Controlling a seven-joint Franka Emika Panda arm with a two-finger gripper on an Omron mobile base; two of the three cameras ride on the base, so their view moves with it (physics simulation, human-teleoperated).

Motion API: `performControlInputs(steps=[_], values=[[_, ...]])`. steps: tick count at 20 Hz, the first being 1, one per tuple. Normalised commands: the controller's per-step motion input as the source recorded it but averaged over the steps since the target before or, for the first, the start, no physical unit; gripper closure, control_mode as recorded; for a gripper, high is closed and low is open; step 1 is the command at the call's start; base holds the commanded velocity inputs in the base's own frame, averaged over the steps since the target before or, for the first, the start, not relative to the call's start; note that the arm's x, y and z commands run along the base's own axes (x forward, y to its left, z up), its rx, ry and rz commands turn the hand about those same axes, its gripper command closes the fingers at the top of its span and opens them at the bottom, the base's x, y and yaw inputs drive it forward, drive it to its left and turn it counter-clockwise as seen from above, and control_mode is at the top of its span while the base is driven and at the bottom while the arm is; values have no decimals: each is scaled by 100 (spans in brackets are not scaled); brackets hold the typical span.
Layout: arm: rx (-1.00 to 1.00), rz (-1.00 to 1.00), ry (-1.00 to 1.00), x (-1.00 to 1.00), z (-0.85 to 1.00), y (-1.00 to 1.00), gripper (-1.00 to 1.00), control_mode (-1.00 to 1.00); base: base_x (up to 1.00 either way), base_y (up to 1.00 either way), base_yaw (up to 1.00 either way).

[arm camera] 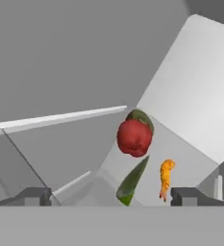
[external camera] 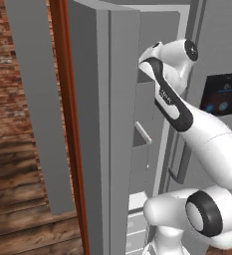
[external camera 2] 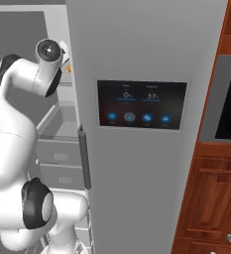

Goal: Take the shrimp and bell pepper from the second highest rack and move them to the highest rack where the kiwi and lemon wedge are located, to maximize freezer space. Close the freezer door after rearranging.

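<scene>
- The two-finger gripper shows in the hand view as two small dark finger tips, one at about 8 o'clock and one at about 4 o'clock, spread wide apart with nothing between them.
- Just past the tips lies the grey open-topped box-like bin, the highest rack; its pale floor slopes up toward 1 o'clock and its grey side wall runs off toward 9 o'clock.
- In that bin sits the red, rounded bell pepper, with the dark green kiwi at its 12 o'clock side and the long dark green tapering lemon wedge at its 6 o'clock side.
- The shrimp, a tiny curled orange piece, lies in the same bin at about 4 o'clock from the pepper, near it but apart, standing lengthwise in this tilted view.
- In the left base view the white arm reaches from 5 o'clock up to about 1 o'clock into the freezer, the tall narrow grey compartment.
- The tall plain grey freezer door stands open at the arm's 9 o'clock side.
- In the right base view the neighbouring grey door with a black touch panel is closed, at 3 o'clock of the arm.
</scene>
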Motion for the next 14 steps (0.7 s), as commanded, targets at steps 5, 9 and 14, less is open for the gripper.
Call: performControlInputs(steps=[5,9,14], values=[[3,-4,-6,-100,30,-17,-100,-100,0,0,0],[8,-26,3,-99,46,-21,-100,-100,0,0,0],[9,-33,14,-88,27,-33,-100,-100,0,0,0]])
